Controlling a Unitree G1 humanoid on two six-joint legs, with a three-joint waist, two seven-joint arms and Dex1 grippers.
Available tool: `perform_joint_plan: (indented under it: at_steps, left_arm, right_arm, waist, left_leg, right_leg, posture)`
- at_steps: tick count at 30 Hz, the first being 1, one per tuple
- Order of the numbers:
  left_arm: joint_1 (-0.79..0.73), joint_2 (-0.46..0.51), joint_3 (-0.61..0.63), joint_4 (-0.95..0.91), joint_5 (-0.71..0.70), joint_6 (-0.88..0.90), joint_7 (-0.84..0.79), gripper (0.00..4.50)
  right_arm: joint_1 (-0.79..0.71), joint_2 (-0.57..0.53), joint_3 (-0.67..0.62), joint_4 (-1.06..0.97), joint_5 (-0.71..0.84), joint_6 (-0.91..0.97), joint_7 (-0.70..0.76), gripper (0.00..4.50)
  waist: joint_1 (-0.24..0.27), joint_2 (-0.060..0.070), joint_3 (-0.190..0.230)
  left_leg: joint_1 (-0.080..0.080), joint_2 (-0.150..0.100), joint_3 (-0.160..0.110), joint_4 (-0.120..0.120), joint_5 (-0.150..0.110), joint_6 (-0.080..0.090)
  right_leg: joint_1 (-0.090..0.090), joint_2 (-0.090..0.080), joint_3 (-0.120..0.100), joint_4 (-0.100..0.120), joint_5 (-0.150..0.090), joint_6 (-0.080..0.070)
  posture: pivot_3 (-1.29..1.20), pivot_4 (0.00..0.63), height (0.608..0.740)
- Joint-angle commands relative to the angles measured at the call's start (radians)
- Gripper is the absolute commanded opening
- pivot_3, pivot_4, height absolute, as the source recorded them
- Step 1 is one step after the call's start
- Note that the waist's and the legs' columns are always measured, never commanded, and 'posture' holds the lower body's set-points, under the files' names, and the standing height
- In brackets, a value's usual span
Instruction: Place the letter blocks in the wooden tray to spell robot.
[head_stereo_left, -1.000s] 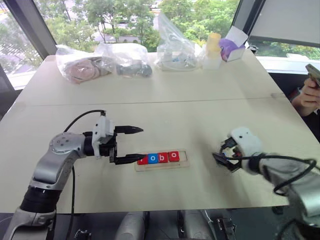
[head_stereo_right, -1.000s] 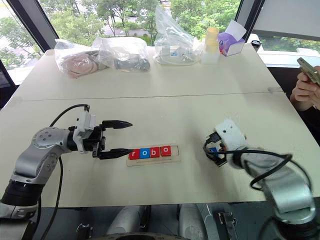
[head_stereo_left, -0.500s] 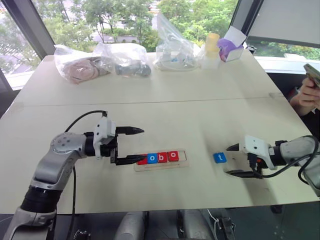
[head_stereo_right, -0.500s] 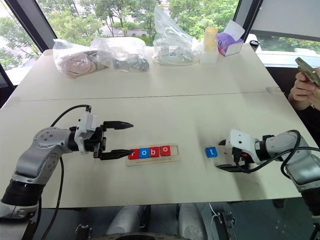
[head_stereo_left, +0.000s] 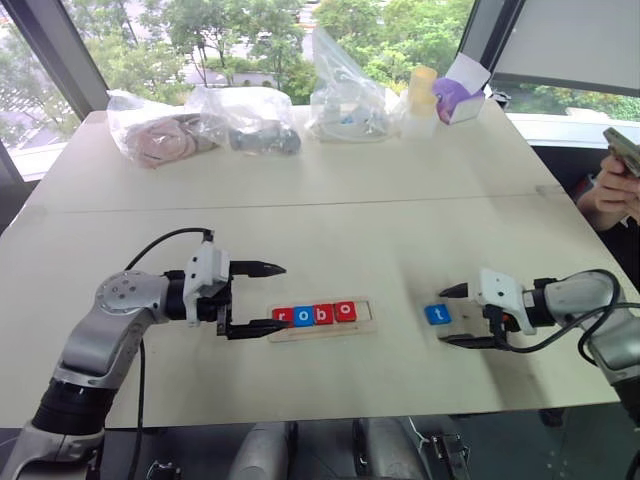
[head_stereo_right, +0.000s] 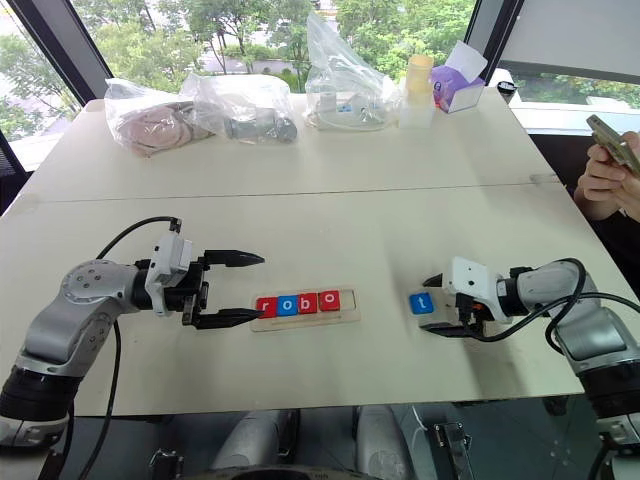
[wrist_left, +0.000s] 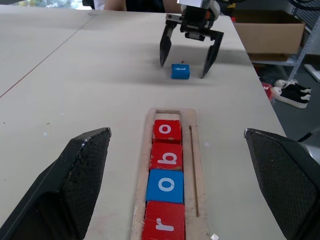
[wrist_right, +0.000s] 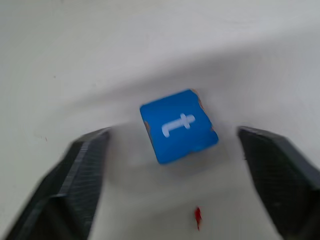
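Note:
The wooden tray (head_stereo_left: 322, 331) lies at the table's middle front and holds four letter blocks in a row: red r (head_stereo_left: 283, 317), blue o (head_stereo_left: 303, 316), red b (head_stereo_left: 324, 314), red o (head_stereo_left: 345, 311). The recess's right end is bare. To the tray's right, the blue t block (head_stereo_left: 437, 314) lies flat on the table. My right gripper (head_stereo_left: 445, 317) is low over the table and open, with one finger on each side of the t block (wrist_right: 178, 125) and neither touching it. My left gripper (head_stereo_left: 278, 296) hovers open at the tray's left end, pointing along the row (wrist_left: 167, 156).
Plastic bags (head_stereo_left: 160, 130) with items, a yellow-capped bottle (head_stereo_left: 425, 100) and a purple box (head_stereo_left: 460, 95) line the table's far edge. A person's hand holding a phone (head_stereo_left: 620, 170) is at the right edge. A cardboard box (wrist_left: 270, 30) and shoes stand beyond the table.
The blue t block left my right gripper and now lies on the table. The right gripper swung down level, then moved left until its fingers straddle the block. The left arm stayed put.

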Motion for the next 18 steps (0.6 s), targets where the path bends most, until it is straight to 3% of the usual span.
perform_joint_plan:
  at_steps: [1, 3, 11, 18]
  left_arm:
    - [-0.005, 0.01, 0.016, -0.023, -0.008, -0.006, -0.002, 4.5]
    - [-0.004, 0.009, 0.015, -0.025, -0.009, -0.006, 0.0, 4.5]
    - [0.009, 0.014, 0.016, -0.034, -0.013, 0.0, 0.0, 4.5]
    - [0.011, 0.007, 0.001, -0.052, -0.01, 0.002, 0.005, 4.5]
  right_arm:
    - [-0.007, 0.012, 0.017, 0.006, -0.029, -0.005, -0.019, 2.18]
    - [-0.01, 0.013, 0.02, 0.01, -0.031, -0.011, -0.021, 1.18]
    - [-0.11, 0.013, 0.043, -0.182, -0.008, 0.132, -0.025, 1.12]
    - [-0.199, 0.062, 0.182, -0.272, -0.066, 0.229, -0.017, 1.12]
  waist:
    - [0.001, 0.0, 0.0]
    - [0.0, 0.0, 0.0]
    - [0.0, 0.001, 0.001]
    - [0.007, 0.001, 0.001]
  left_leg:
    - [0.0, 0.0, 0.0, 0.0, 0.0, 0.0]
    - [0.0, 0.0, 0.0, 0.001, 0.0, 0.0]
    - [-0.001, 0.0, 0.0, 0.001, 0.0, 0.0]
    - [-0.002, -0.001, 0.0, 0.001, 0.0, 0.0]
  right_leg:
    - [0.0, 0.0, 0.0, 0.0, 0.0, 0.0]
    - [0.0, 0.0, 0.0, 0.0, 0.0, 0.0]
    - [-0.001, 0.0, 0.001, 0.001, 0.0, -0.001]
    - [-0.002, -0.001, 0.0, 0.0, 0.0, 0.0]
  posture:
    - [0.0, 0.15, 0.74]
    - [0.0, 0.15, 0.74]
    - [0.0, 0.15, 0.74]
    - [0.0, 0.15, 0.74]
